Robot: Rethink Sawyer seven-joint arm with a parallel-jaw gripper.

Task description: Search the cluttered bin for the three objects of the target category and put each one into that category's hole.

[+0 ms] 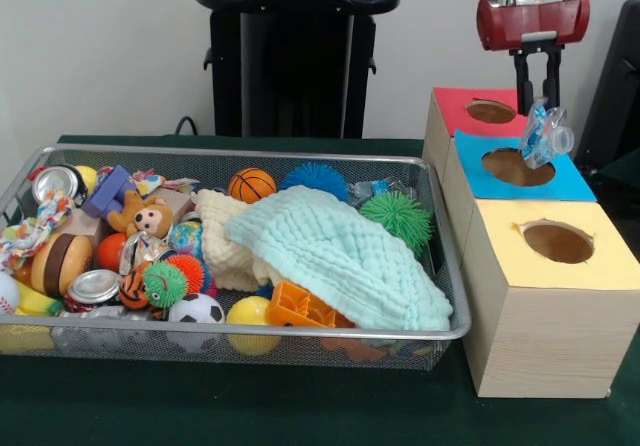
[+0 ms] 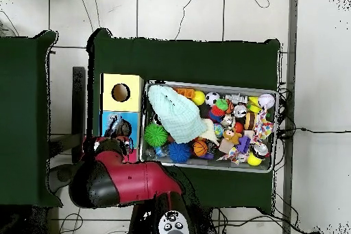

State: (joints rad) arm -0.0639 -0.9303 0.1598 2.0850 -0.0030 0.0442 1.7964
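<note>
My gripper (image 1: 537, 104) hangs at the right, above the blue-topped box. It is shut on a wrinkly clear plastic lump (image 1: 546, 136) with bluish tints, which dangles just over the round hole (image 1: 517, 167) in the blue top. The wire mesh bin (image 1: 240, 153) stands to the left, full of toys. Another clear bluish lump (image 1: 368, 190) peeks out behind the mint cloth near the bin's far right corner. In the overhead view my red arm (image 2: 130, 180) reaches over the blue box (image 2: 110, 121) and hides the gripper.
A red-topped hole (image 1: 490, 111) lies behind the blue one and a yellow-topped hole (image 1: 557, 241) in front. A mint cloth (image 1: 340, 251) covers the bin's right half. Silver cans (image 1: 93, 286), spiky balls (image 1: 398, 216), small sports balls and a teddy fill the rest.
</note>
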